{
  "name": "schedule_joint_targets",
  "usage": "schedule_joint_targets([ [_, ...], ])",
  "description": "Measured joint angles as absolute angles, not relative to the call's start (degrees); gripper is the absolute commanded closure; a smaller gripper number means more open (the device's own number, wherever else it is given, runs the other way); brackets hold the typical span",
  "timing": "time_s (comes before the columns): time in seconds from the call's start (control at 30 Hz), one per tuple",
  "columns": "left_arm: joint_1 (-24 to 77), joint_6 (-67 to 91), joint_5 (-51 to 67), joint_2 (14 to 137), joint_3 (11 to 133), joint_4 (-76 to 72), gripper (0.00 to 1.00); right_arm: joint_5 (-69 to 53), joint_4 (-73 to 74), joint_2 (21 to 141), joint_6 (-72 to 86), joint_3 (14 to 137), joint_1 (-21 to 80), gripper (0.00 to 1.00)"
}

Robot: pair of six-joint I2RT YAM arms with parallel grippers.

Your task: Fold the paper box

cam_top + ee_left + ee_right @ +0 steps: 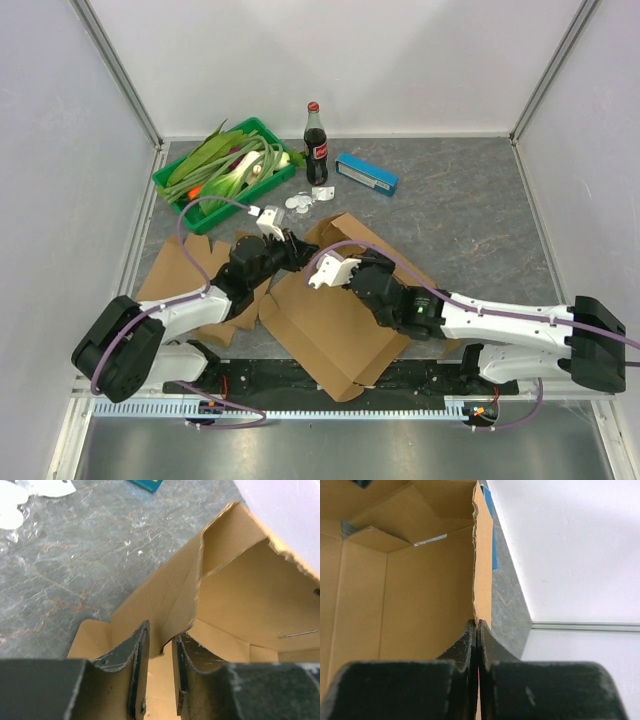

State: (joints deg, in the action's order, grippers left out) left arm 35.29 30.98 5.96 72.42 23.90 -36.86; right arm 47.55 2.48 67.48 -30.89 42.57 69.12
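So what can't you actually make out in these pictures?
- Top view: fingertips of the left gripper and right gripper, hidden under their wrists and the paper box.
- Left wrist view: how far the flap reaches between the fingers, which cover it.
- Right wrist view: most of the blue box, behind the cardboard wall.
- Top view: the bottle's label, too small to read.

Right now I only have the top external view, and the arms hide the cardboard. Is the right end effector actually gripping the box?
Observer: Yes. The right wrist view shows the right end effector shut on the upright edge of a paper box wall.
Operator: And the left one?
Observer: The left end effector is open. Its fingers stand apart, with another cardboard edge of the box in the gap.
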Motion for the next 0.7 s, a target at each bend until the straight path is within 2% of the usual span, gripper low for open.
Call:
schedule_joint_targets([
  [0.13, 35.4, 31.03, 4.69, 70.48, 21.1, -35.38, 0.5, 49.54, -0.82, 68.95, -36.6, 41.21, 69.6, 1.0],
  [0.23, 35.29, 31.29, 3.36, 65.52, 20.25, -29.89, 0.48, 49.54, -3.16, 68.66, -40.21, 39.46, 69.6, 1.0],
  [0.43, 33.76, 34.22, 5.37, 53.32, 27.31, -15.46, 0.54, 47.29, -7.49, 66.37, -45.06, 35.86, 69.52, 1.0],
  [0.5, 32.64, 35.94, 8.71, 52.53, 31.62, -13.1, 0.59, 46.19, -8.75, 65.71, -46.28, 34.92, 69.28, 1.0],
  [0.63, 28.36, 43.11, 19.0, 56.62, 39.38, -11.51, 0.59, 42.89, -10.24, 64.03, -47.55, 33.54, 67.26, 1.0],
  [0.67, 27.94, 45.54, 21.12, 58.02, 40.38, -12.08, 0.54, 41.32, -10.28, 63.37, -47.57, 33.52, 66.37, 1.0],
  [0.7, 28.03, 47.92, 22.87, 59.09, 40.51, -12.95, 0.45, 39.88, -10.33, 62.83, -47.55, 33.52, 65.49, 1.0],
])
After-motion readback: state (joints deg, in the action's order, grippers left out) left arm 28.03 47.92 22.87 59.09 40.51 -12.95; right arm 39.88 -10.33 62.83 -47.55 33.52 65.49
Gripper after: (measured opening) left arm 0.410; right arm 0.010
